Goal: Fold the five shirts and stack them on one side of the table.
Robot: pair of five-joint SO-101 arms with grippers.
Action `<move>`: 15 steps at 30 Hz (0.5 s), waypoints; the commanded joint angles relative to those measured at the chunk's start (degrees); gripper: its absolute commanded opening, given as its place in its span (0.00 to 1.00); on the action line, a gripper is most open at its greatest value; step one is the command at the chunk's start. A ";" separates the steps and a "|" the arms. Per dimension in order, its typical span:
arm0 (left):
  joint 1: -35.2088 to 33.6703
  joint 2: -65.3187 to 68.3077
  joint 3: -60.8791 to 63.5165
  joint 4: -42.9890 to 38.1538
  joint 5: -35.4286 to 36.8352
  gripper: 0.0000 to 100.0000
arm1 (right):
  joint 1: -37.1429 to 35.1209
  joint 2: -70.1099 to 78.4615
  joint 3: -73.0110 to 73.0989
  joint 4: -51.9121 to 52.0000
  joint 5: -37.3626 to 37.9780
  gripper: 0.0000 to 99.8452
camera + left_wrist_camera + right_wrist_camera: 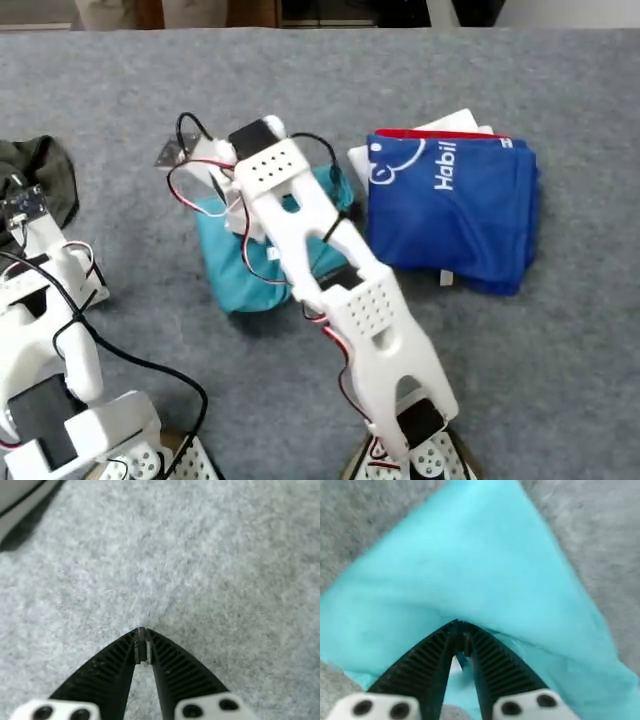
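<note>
Teal shirt (232, 275) lies bunched in a loose fold on the grey felt bench (560, 380), just beside the blue shirt (450, 215). The blue shirt is folded square and tops a small stack. Beneath it a red edge (430, 132) shows as a thin line, and white cloth (455, 122) pokes out on its far side. The right arm (340, 290) stretches from the near bench edge across the teal shirt, alongside the blue shirt. The right jaws are closed, tips together, nipping a fold of teal fabric. A dark green shirt (45, 175) lies crumpled well apart from the blue shirt, beyond the teal one at the bench's side edge. The left arm (40, 330) sits on that same side, near the dark green shirt. The left jaws are closed tip to tip with nothing between them, over bare felt.
</note>
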 commanded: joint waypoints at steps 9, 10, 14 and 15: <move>-0.97 -2.15 0.00 -0.79 -0.26 0.02 | 10.07 -2.42 -1.01 3.25 0.44 0.00; -0.97 -2.15 0.00 -0.79 -0.26 0.02 | 10.51 -3.74 -0.04 3.25 0.44 0.00; -0.97 -2.15 0.00 -0.79 -0.26 0.02 | 12.79 -9.45 6.73 3.25 0.88 0.00; -0.97 -2.15 0.00 -0.79 -0.26 0.02 | 13.58 -10.77 9.01 3.25 1.67 0.00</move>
